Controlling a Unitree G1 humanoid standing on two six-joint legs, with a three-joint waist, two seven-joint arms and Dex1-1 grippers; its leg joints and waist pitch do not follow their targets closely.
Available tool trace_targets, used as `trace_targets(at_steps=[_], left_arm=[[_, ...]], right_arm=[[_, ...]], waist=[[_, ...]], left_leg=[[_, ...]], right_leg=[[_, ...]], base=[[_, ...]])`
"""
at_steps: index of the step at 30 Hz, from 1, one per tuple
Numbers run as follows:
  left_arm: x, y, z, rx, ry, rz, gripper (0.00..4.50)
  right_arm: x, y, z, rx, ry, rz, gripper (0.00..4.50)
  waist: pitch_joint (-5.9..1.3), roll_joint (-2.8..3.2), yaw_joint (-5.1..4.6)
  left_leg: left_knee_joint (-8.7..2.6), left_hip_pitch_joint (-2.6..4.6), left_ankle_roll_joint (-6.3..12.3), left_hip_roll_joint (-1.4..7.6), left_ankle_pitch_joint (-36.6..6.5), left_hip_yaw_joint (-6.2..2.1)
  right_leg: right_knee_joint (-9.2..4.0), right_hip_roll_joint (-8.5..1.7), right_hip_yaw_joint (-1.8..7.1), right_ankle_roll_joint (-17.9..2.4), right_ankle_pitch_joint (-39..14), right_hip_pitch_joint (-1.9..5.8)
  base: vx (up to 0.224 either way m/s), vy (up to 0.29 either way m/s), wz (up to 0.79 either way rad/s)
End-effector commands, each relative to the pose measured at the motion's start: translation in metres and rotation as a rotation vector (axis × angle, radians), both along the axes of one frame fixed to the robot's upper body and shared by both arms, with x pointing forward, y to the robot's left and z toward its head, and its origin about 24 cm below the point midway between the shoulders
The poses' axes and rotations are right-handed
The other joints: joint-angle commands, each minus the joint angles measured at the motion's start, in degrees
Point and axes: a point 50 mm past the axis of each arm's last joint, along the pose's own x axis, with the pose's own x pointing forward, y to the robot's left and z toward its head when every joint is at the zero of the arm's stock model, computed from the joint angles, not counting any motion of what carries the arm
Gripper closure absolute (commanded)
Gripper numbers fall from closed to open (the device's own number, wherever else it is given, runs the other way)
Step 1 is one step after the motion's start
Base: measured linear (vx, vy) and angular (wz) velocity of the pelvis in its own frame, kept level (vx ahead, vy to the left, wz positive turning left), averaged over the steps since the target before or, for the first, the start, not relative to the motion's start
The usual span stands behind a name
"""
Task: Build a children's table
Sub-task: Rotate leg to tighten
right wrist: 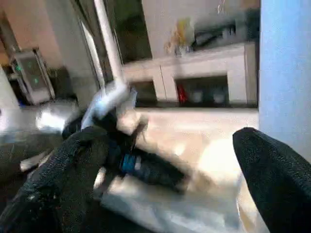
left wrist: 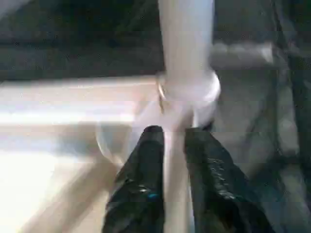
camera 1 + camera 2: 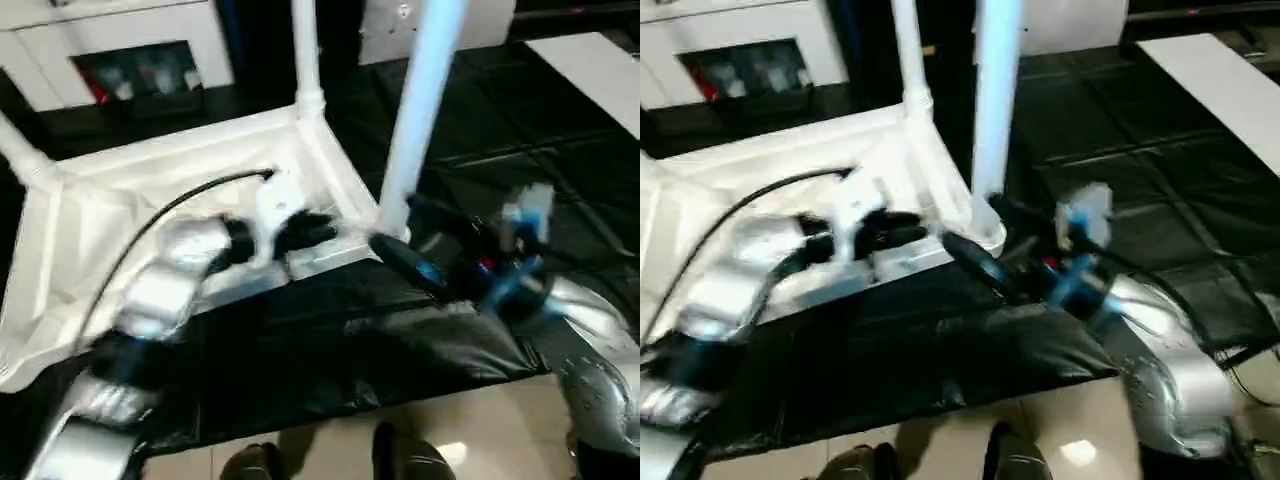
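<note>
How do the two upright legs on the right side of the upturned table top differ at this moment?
The near leg stands in the corner socket closest to the robot, beside the right gripper; the far leg stands in the socket farther back, with no gripper beside it. The near leg looks thicker and bluish, the far leg slimmer and white. Both rise upright from the table top.

— How does the robot look?
— Both forearms [image 3: 165, 285] are silver. A black cable [image 3: 165, 215] loops over the left one.
— The grippers?
— Black fingers [image 2: 141, 194]. The right wrist [image 3: 505, 275] has blue and red parts.
</note>
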Motion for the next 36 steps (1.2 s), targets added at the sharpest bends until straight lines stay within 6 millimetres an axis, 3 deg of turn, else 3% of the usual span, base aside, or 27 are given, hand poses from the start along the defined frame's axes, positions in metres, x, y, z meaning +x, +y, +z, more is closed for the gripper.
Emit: trace_targets(at_steps=[1,2,5,6,7,9,10,14,16,17,18,22,24,29,36], left_arm=[[-0.008,0.008,0.003,-0.014,0.019,0.017,3.37],[-0.018,0.014,0.004,-0.037,0.037,0.041,3.12],[-0.029,0.018,0.005,-0.059,0.061,0.047,2.98],[-0.033,0.018,0.005,-0.063,0.068,0.048,2.98],[-0.042,0.021,0.003,-0.064,0.085,0.063,2.9],[-0.054,0.027,-0.003,-0.039,0.11,0.097,2.56],[-0.06,0.03,-0.006,-0.029,0.123,0.116,2.56],[-0.071,0.031,-0.013,-0.005,0.153,0.18,2.2],[-0.073,0.036,-0.02,0.013,0.178,0.265,2.2],[-0.073,0.037,-0.023,0.025,0.19,0.292,2.2],[-0.074,0.037,-0.025,0.033,0.197,0.308,2.2],[-0.076,0.04,-0.033,0.105,0.211,0.336,2.2],[-0.075,0.041,-0.035,0.123,0.215,0.349,2.2],[-0.077,0.041,-0.037,0.162,0.224,0.351,2.2],[-0.082,0.046,-0.045,0.236,0.248,0.346,2.2]], right_arm=[[0.004,0.009,0.005,0.012,-0.016,0.005,0.0],[0.008,0.016,0.005,0.011,-0.013,0.018,0.0],[0.012,0.025,0.005,-0.003,-0.012,0.038,0.0],[0.013,0.027,0.005,-0.007,-0.011,0.042,0.0],[0.018,0.033,0.005,-0.026,-0.006,0.035,0.0],[0.028,0.04,0.004,-0.066,0.009,0.011,0.0],[0.032,0.045,0.002,-0.095,0.016,0.009,0.0],[0.041,0.055,-0.006,-0.159,0.039,0.003,0.0],[0.058,0.062,-0.016,-0.193,0.08,-0.106,0.0],[0.065,0.063,-0.019,-0.194,0.087,-0.165,0.0],[0.069,0.064,-0.02,-0.194,0.091,-0.201,0.0],[0.083,0.066,-0.024,-0.171,0.1,-0.347,0.0],[0.088,0.065,-0.026,-0.181,0.101,-0.424,0.0],[0.105,0.047,-0.033,-0.214,0.09,-0.638,0.0],[0.117,0.019,-0.033,-0.22,0.067,-0.798,0.0]], waist=[[-4.64,-0.33,-0.1],[-4.53,0.5,-0.08],[-4.09,0.49,-0.1],[-4.21,0.53,0.28],[-3.99,0.45,0.26],[-3.43,0.28,-0.33],[-3.66,0.39,-0.32],[-3.21,0.14,-0.85],[-2.8,0.16,-1.13],[-2.53,0.2,-1.57],[-2.56,0.23,-1.82],[-2.31,0.29,-2.23],[-2.28,0.66,-2.18],[-2.29,0.85,-2.03],[-3.01,0.84,-1.58]], left_leg=[[-3.66,0.34,4.04,0.75,-15.62,-0.44],[-3.64,0.9,3.39,0.89,-17.13,-0.54],[-4.05,0.9,3.14,1.11,-19.57,-0.61],[-3.88,1.77,2.85,1.04,-20.82,-0.42],[-3.92,1.84,2.85,0.92,-20.99,-0.36],[-4.62,0.48,2.24,1.31,-22.24,-1.04],[-4.48,0.92,1.97,1.37,-22.8,-1.04],[-4.17,1.29,1.82,0.89,-23.34,-0.74],[-4.39,0.9,1.71,0.85,-24.15,-0.91],[-4.39,0.99,1.17,0.85,-24.99,-0.98],[-4.29,0.95,1.06,0.64,-25.5,-1.07],[-4.39,1.31,0.99,0.64,-27.11,-1.22],[-4.61,1.23,0.72,0.86,-27.48,-1.31],[-4.72,1.42,0.33,0.91,-28.1,-1.15],[-4.49,0.81,1.72,1.02,-21.39,-0.58]], right_leg=[[-4.95,-2.59,2.04,-1.9,-34.12,3.58],[-5.13,-2.68,2.08,-2.15,-34.11,3.27],[-4.84,-2.24,2.21,-3.17,-32.77,3.11],[-5.15,-2.23,2.33,-2.86,-33.71,2.62],[-5.29,-2.17,2.36,-2.84,-33.98,2.45],[-4.49,-2.22,2.33,-2.51,-34.02,3.26],[-4.37,-2.37,2.51,-2.52,-33.97,3.01],[-4.95,-2.48,2.71,-1.84,-36.72,2.41],[-5.1,-2.33,2.54,-1.4,-37.52,2.55],[-5.09,-2.42,2.51,-1.67,-37.91,2.22],[-5.23,-2.42,2.28,-0.97,-38.92,2.49],[-5.57,-2.49,2.16,-0.04,-40.47,2.24],[-5.1,-2.42,2.39,-0.95,-38.16,2.26],[-4.65,-2.5,2.84,-2.17,-35.91,2.1],[-2.99,-2.41,3.81,-6.4,-26.75,2.49]], base=[[0.0,0.0,0.0],[0.0,0.0,0.0],[0.0,0.0,0.0],[0.0,0.0,0.0],[0.0,0.0,0.0],[0.0,0.0,0.0],[0.0,0.0,0.0],[0.0,0.0,0.0],[0.0,0.0,0.0],[0.0,0.0,0.0],[0.0,0.0,0.0],[0.0,0.0,0.0],[0.0,0.0,0.0],[0.0,0.0,0.0],[0.0,0.0,0.0]])
